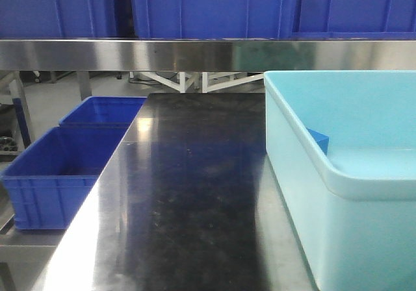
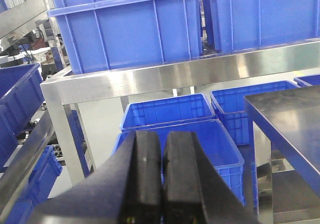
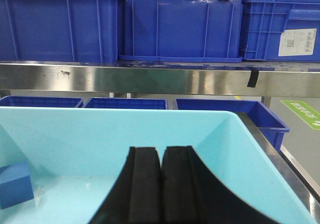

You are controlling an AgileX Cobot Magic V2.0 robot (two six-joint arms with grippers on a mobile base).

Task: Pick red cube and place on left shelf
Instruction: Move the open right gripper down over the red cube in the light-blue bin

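**Red cube unseen as left hand (image 2: 161, 140) and right hand (image 3: 161, 155) are held pressed together, empty**

The pick step is judged not yet begun: no red cube is shown in any view, and it may be hidden inside the pale-blue tub (image 1: 296, 174) at 4 o'clock on the black surface (image 1: 195, 174). Only a blue block (image 3: 15, 185) is seen there, at 8 o'clock in the right wrist view. The left shelf (image 2: 190, 75) is faced at 12 o'clock in the left wrist view, where its corner post and floor crates (image 2: 167, 110), cut off in the front view, are revealed. The cube must first be found, then a hand spread over it.
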